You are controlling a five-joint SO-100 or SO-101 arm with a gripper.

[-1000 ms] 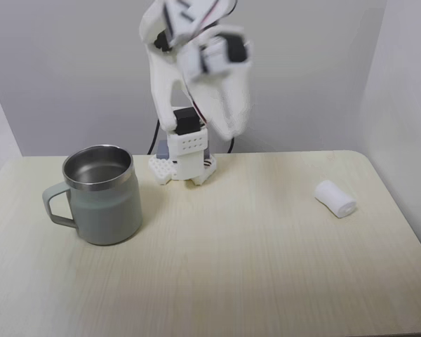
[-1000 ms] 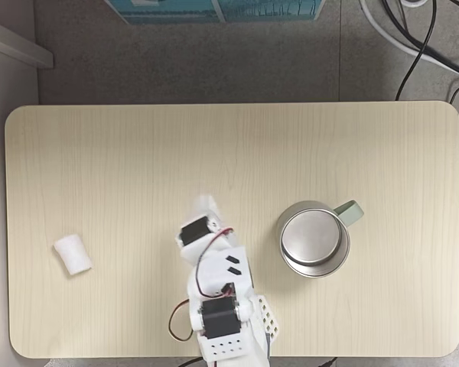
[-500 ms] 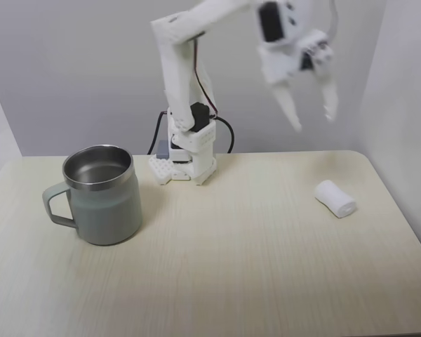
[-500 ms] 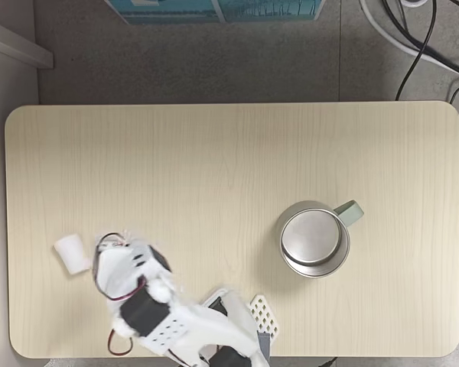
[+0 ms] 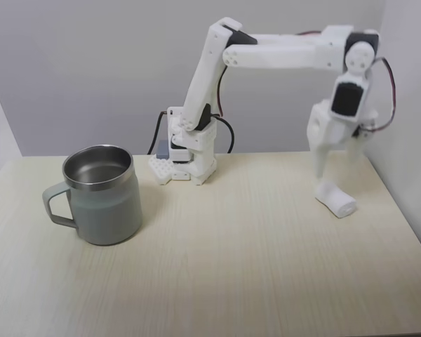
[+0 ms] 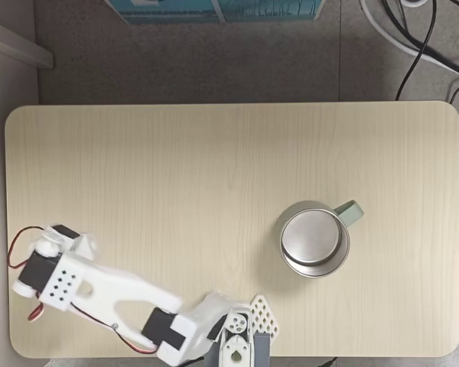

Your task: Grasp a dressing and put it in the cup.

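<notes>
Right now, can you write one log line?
phase: reach | gripper: open over dressing | cup: empty, upright

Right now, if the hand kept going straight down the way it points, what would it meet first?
Probably the dressing: the hand points down with a fingertip just above the roll's end nearer the arm's base. Depth is unclear, so it might touch the table beside it.

The cup (image 5: 102, 202) is metal: its outer wall carries a matt pale grey-green coating, while the rim and inside are bare, shiny steel that reflects light in both fixed views (image 6: 314, 239). The dressing (image 5: 336, 199) is a roll of soft white gauze with a matt, slightly fuzzy surface. The table (image 6: 214, 168) has a smooth, pale wood-grain finish with low sheen, and the arm (image 5: 281, 55) and gripper (image 5: 328, 160) are smooth white plastic with black motor housings.
</notes>
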